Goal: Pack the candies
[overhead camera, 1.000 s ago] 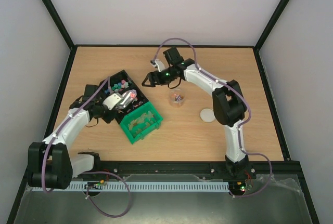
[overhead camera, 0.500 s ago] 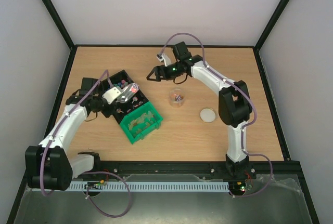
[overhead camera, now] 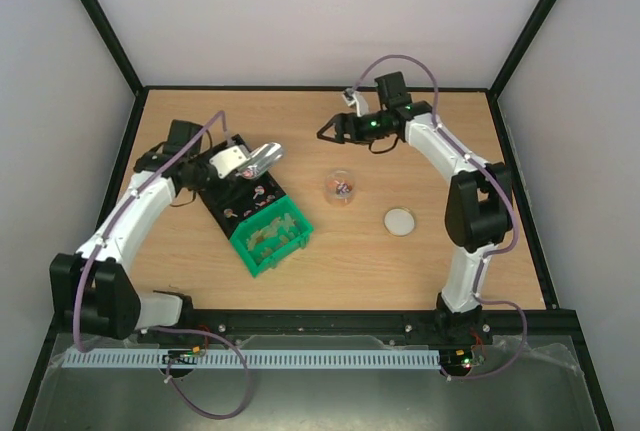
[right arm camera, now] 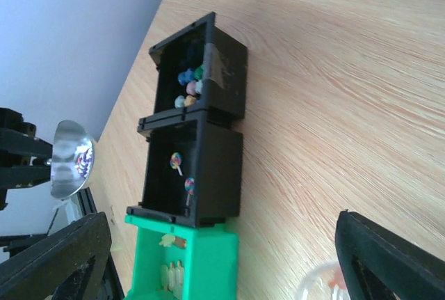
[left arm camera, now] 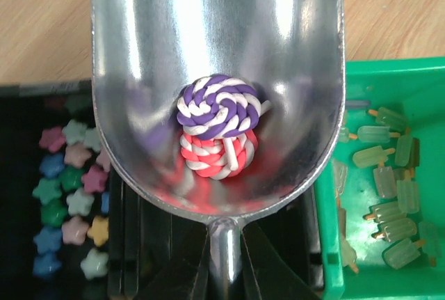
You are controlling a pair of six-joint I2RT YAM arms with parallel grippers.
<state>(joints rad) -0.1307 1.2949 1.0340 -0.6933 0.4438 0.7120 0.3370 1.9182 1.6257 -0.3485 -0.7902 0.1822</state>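
Gripping the handle of a metal scoop (left arm camera: 215,49), the left pincer (overhead camera: 232,163) is clamped tight on it and holds the bowl in the air over the far end of a row of three bins. Two swirl lollipop candies (left arm camera: 217,126) lie in the bowl, a purple-and-white one partly overlapping a red-and-white one.

The row runs diagonally across the left half of the desk (overhead camera: 420,161). The far black bin (right arm camera: 229,70) holds star candies (left arm camera: 69,195) in pink, blue, green, white and yellow. The middle black bin (right arm camera: 219,168) has a few small lollipops on its floor. The green bin (left arm camera: 396,72) at the near end holds pale green ice-pop candies (left arm camera: 389,209).

The right pincer (overhead camera: 328,132) is spread wide with nothing between its fingers, raised off the desk on the far side, its tips pointing toward the bins. A small clear plastic cup (overhead camera: 340,189) stands upright between the bins and the right arm, with a few colourful candies at its bottom. A round white lid (overhead camera: 399,221) lies flat on the desk, near the cup but apart from it.
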